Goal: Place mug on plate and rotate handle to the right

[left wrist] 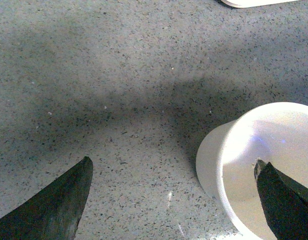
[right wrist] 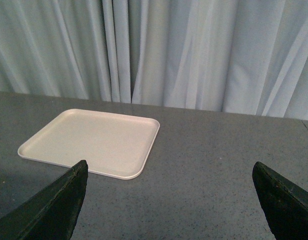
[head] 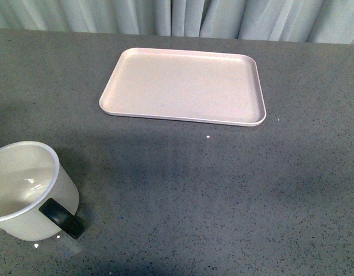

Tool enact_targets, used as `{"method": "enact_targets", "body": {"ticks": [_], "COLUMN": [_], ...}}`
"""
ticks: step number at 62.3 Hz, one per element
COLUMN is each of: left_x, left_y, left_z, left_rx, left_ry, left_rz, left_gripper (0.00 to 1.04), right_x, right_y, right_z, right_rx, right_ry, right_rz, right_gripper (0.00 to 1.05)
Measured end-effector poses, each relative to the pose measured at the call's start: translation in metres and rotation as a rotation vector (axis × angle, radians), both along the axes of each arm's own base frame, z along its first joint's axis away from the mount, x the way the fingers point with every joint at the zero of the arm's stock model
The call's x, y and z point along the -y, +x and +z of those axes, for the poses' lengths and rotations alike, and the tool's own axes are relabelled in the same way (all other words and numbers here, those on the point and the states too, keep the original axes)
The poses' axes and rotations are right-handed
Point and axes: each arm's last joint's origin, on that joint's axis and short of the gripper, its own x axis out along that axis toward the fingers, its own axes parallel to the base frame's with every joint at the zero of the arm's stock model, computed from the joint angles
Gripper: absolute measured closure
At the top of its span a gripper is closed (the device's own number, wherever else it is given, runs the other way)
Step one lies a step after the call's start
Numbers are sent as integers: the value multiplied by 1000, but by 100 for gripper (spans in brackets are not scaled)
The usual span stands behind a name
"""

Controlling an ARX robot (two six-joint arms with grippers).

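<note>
While the left fingers (left wrist: 54, 207) spread wide, one hangs over the white mug (left wrist: 254, 150), the other beside it above the worktop (left wrist: 119, 75). The right fingers (right wrist: 49, 207) also spread wide, the plate (right wrist: 94, 137) well beyond them.

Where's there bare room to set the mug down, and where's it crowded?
The plate is bare all over. The table is open between the plate's near rim and the mug, and everywhere to the mug's right. Crowded only around the mug, where the left gripper hangs open.

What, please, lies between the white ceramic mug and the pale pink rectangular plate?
Nothing: the front view shows only bare grey speckled tabletop between the white mug and the pink plate.
</note>
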Motion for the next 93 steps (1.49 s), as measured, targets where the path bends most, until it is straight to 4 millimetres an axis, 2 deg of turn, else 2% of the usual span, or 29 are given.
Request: {"method": "enact_targets", "body": {"ticks": [22, 45, 47, 48, 58, 61, 81, 93], "left_x": [3, 11, 12, 13, 15, 16, 20, 22], "left_y": [11, 21, 21, 21, 22, 22, 22, 20], "left_z": [-9, -28, -29, -30, -32, -32, -33, -27], "left_rx": [-25, -84, -85, -87, -95, -95, -103, -124], "left_ry": [2, 17, 21, 26, 30, 33, 25, -15], "left_rz": [-28, -51, -51, -51, -58, -60, -46, -21], "left_gripper": [9, 10, 13, 20, 42, 54, 101, 103], "right_x": [0, 0, 0, 0, 0, 0, 0, 0], "right_y": [0, 0, 0, 0, 0, 0, 0, 0], "right_z": [0, 0, 0, 0, 0, 0, 0, 0], "right_rx": [0, 0, 0, 0, 0, 0, 0, 0], "right_ry": [0, 0, 0, 0, 0, 0, 0, 0], "right_rz": [0, 0, 0, 0, 0, 0, 0, 0], "right_gripper": [9, 9, 9, 9, 9, 9, 9, 9]}}
